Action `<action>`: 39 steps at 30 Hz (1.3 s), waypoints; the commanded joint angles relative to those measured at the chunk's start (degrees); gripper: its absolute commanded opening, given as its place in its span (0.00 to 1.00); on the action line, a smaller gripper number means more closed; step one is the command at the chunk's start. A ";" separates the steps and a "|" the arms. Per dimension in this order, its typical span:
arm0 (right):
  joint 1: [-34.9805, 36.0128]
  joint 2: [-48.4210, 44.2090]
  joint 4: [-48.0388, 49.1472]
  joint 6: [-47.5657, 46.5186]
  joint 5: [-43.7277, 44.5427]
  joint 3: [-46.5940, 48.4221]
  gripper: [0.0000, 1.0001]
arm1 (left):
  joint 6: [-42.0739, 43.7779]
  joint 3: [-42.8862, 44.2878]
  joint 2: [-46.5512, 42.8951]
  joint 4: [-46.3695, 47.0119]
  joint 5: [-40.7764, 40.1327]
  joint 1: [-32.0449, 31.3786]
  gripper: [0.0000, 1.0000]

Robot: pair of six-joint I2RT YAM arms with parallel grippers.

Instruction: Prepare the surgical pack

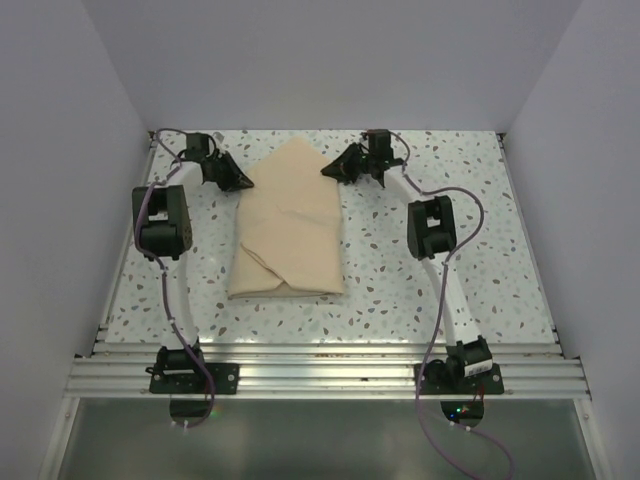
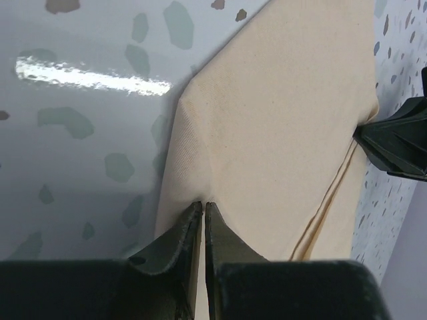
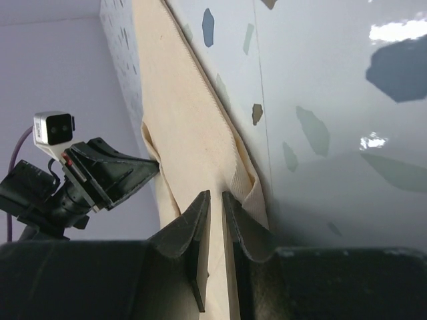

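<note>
Left gripper [image 2: 203,205] and right gripper [image 3: 215,195], jaws clenched, pinch opposite far edges of one folded tan cloth bundle [image 1: 290,225].

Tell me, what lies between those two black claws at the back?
The tan cloth bundle: its pointed far end fills the gap between the left gripper and the right gripper, clearest in the top view.

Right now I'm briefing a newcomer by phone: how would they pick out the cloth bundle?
Find the speckled table. In its middle lies the cloth bundle, a tan sheet folded flat with a pointed far end. It is the only soft, tan thing there.
</note>
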 commanded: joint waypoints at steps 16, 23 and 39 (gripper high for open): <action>-2.92 -11.20 -4.47 -6.45 0.77 -2.06 0.37 | 2.79 1.29 -9.48 2.36 -8.81 2.93 0.36; -4.77 -11.74 -13.79 -17.45 3.15 -1.97 0.54 | 3.40 1.38 -5.88 3.42 -11.62 2.93 0.40; 1.47 -0.14 -13.53 -22.12 3.85 4.00 0.56 | 4.72 1.29 0.36 6.23 -9.52 0.56 0.41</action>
